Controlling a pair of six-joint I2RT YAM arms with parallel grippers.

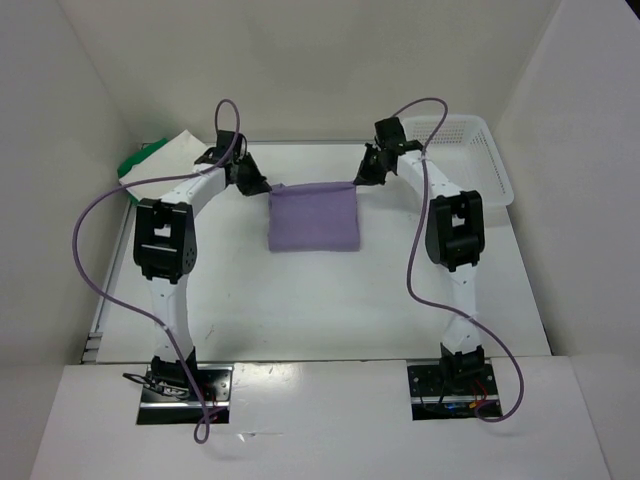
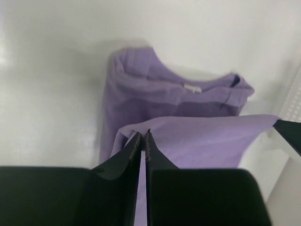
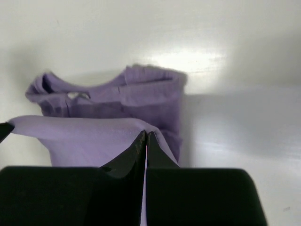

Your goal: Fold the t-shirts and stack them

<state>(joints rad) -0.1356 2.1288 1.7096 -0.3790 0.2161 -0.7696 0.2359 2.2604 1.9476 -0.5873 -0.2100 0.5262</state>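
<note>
Lavender shirt [image 1: 313,220]: lies mid-table, toward the far side, already folded to a compact rectangle. Its far edge is lifted off the table [image 1: 300,310] and stretched as a flap between the two grippers, above the collar end of the bundle.

Left gripper [image 2: 144,134]: clenched on the flap's left corner. Only a thin slit shows between the fingers, so the bite looks shallow.

Right gripper [image 3: 145,135]: clamped tight on the opposite corner, with cloth draped to either side of the tips.

Green shirt [image 1: 138,162] and cream-white shirt [image 1: 180,145]: lie at the far left corner, the cream one overlapping the green. White mesh basket [image 1: 480,160]: far right corner.

Risks, as I judge them:
- Uneven release. If one corner lets go before the other, the flap swings toward the holding side and the fold lands skewed.
- Corner slip on the left. So little cloth is caught that any added tension could pull it free.
- Drag. Carrying the flap over too low or too fast could pull the whole bundle along the table and undo the layers beneath.
- Snag. Soft fabric may cling to a fingertip as the jaws part and lift with the arm.
</note>
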